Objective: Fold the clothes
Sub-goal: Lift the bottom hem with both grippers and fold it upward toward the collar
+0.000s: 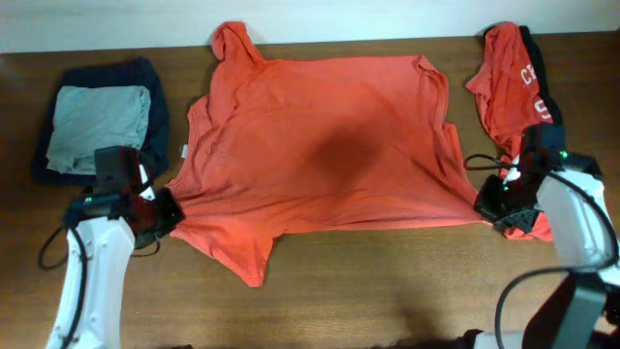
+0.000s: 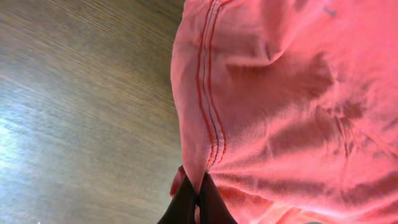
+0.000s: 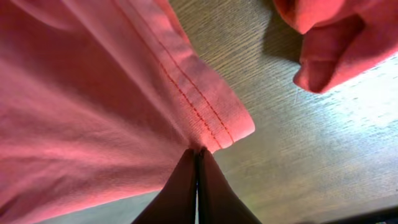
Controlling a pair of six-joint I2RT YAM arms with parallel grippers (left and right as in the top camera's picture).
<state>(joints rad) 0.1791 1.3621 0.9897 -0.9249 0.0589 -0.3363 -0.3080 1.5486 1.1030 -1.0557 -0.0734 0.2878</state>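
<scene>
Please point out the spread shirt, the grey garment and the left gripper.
spread shirt (image 1: 320,155): overhead view, body middle.
grey garment (image 1: 97,124): overhead view, its top face.
left gripper (image 2: 198,194): left wrist view, between fingertips.

A dark wooden table (image 1: 387,286) stands against a pale wall (image 1: 116,21).

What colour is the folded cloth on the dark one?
The folded cloth is pale grey-blue, clearest in the overhead view.
</scene>
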